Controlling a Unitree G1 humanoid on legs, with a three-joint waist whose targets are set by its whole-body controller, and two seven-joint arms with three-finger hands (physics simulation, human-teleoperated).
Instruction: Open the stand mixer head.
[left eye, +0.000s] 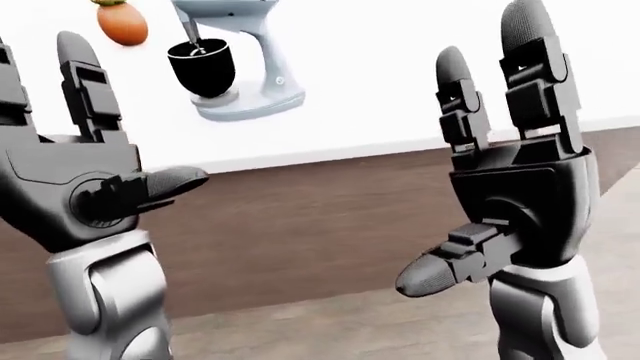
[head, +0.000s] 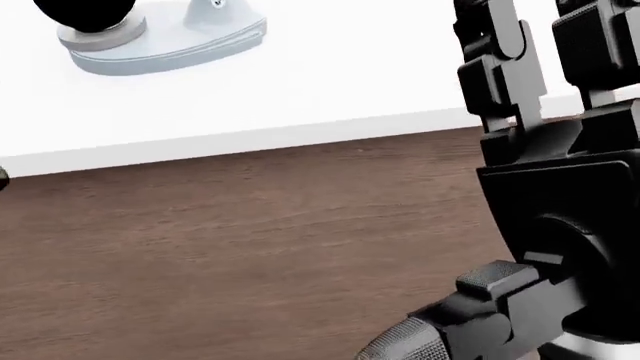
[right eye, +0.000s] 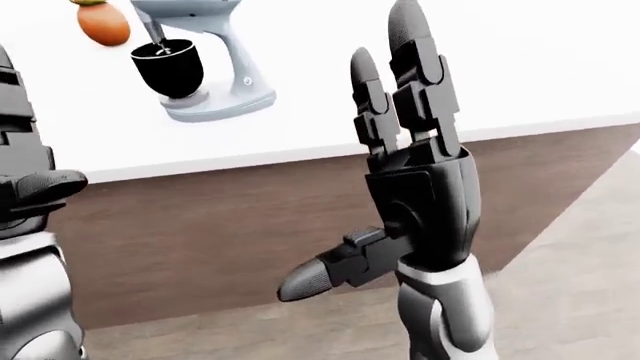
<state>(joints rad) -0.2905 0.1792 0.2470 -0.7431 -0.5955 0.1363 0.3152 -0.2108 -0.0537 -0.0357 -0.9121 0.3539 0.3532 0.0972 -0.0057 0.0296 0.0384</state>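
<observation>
Up at the top left of the left-eye view, on the white counter (left eye: 420, 82), the stand mixer (left eye: 245, 56) is standing well apart from both hands. Its pale grey head is running off the top edge, so I cannot tell how the head is sitting or whether it is tilted at all. The black bowl (left eye: 201, 66) is resting on the mixer's base with a thin metal attachment dipping into it, and the neck is curving up just to the right of the bowl. An orange fruit (left eye: 123, 23) is lying just left of the bowl, its top cut off by the frame, so its kind is hard to name.

The left hand (left eye: 85, 176) is rising at the left edge of that view, fingers pointing up and spread, thumb (left eye: 170, 182) sticking out to the right, gripping nothing; one finger is partly lost past the edge. The right hand (right eye: 405, 180) is showing best in the right-eye view, its two long fingers (right eye: 410, 67) pointing up side by side, its thumb angling down to the left, nothing between them.

Below the counter's pale edge, a dark wood panel (left eye: 320, 225) is filling the middle, and a lighter wood floor (left eye: 350, 330) is showing beneath it. The head view is catching only the mixer's base and the bottom of the bowl at its top left, with the right hand crowding its right side.
</observation>
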